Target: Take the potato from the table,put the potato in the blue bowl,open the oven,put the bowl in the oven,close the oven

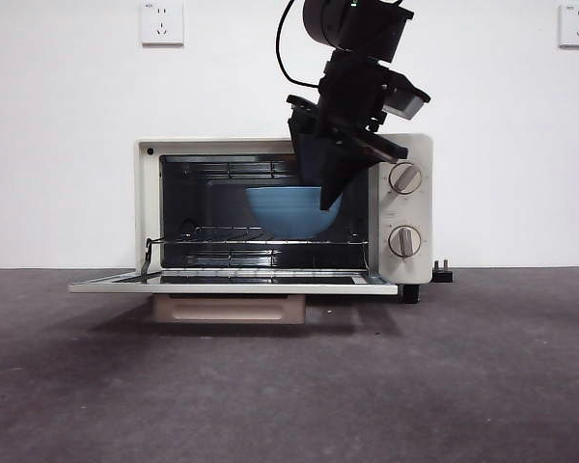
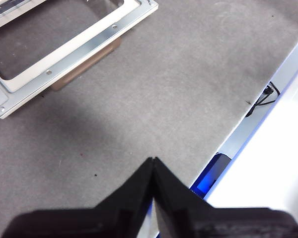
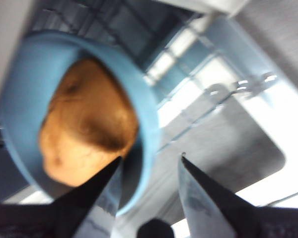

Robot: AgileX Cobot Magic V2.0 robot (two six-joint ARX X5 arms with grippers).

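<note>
The oven (image 1: 410, 207) stands with its door (image 1: 232, 285) folded down flat. The blue bowl (image 1: 280, 210) sits on the wire rack inside, toward the right. In the right wrist view the potato (image 3: 87, 126) lies in the blue bowl (image 3: 139, 94). My right gripper (image 3: 151, 157) is open, one jaw inside the bowl and one outside, the rim between them with a gap on each side. From the front, the right gripper (image 1: 328, 198) reaches down into the oven's mouth. My left gripper (image 2: 153, 159) is shut and empty above the table (image 2: 179, 89).
The oven's beige handle (image 1: 230, 309) hangs below the lowered door, near the table (image 1: 463, 386). The open door (image 2: 89, 44) also lies ahead in the left wrist view. A black plug (image 1: 443, 273) sits beside the oven's right foot.
</note>
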